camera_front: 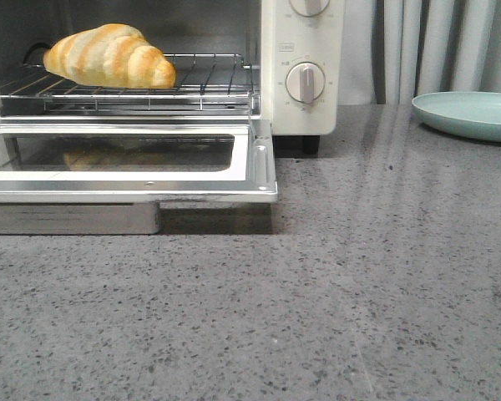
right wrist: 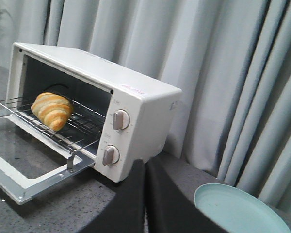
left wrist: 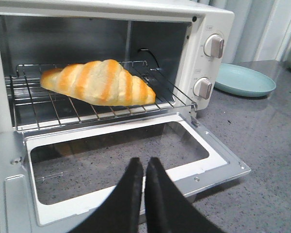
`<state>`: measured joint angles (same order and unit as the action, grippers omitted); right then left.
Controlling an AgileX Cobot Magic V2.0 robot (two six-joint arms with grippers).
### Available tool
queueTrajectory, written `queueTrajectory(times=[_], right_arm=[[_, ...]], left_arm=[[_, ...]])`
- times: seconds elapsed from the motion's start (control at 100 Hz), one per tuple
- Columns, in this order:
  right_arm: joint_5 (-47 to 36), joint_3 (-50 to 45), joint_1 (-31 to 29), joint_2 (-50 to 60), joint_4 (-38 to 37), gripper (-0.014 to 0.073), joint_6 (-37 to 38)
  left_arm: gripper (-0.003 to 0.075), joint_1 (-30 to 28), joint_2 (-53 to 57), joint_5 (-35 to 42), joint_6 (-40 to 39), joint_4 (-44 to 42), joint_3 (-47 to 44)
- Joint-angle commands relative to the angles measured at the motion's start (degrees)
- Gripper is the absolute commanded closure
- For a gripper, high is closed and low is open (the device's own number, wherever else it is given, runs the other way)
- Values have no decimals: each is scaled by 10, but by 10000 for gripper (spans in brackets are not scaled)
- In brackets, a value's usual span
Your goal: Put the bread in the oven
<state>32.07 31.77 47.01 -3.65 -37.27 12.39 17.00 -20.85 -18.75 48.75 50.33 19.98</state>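
While the glass-paned door (camera_front: 129, 159) is folded flat, the ridged, cream-striped golden bread (camera_front: 110, 56) is seen lying on the wire rack (camera_front: 209, 83) inside the cream oven (right wrist: 136, 116). A smooth pale-green plate (camera_front: 468, 113) is set at the oven's three o'clock on speckled grey stone. The left gripper (left wrist: 144, 167) is slightly open and the right gripper (right wrist: 144, 170) is pressed closed, both empty.
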Motion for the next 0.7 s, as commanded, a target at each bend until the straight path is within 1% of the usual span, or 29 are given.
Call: queueTrajectory(times=[0.0, 0.16, 0.69], right_arm=[[-17, 2, -3, 14, -31, 662, 7], [16, 2, -3, 15, -32, 662, 7], [18, 2, -3, 15, -32, 662, 7]], left_arm=[[741, -1, -3, 30, -6, 17, 15], [741, -1, -3, 26, -6, 17, 15], [741, -1, -3, 26, -6, 17, 15]])
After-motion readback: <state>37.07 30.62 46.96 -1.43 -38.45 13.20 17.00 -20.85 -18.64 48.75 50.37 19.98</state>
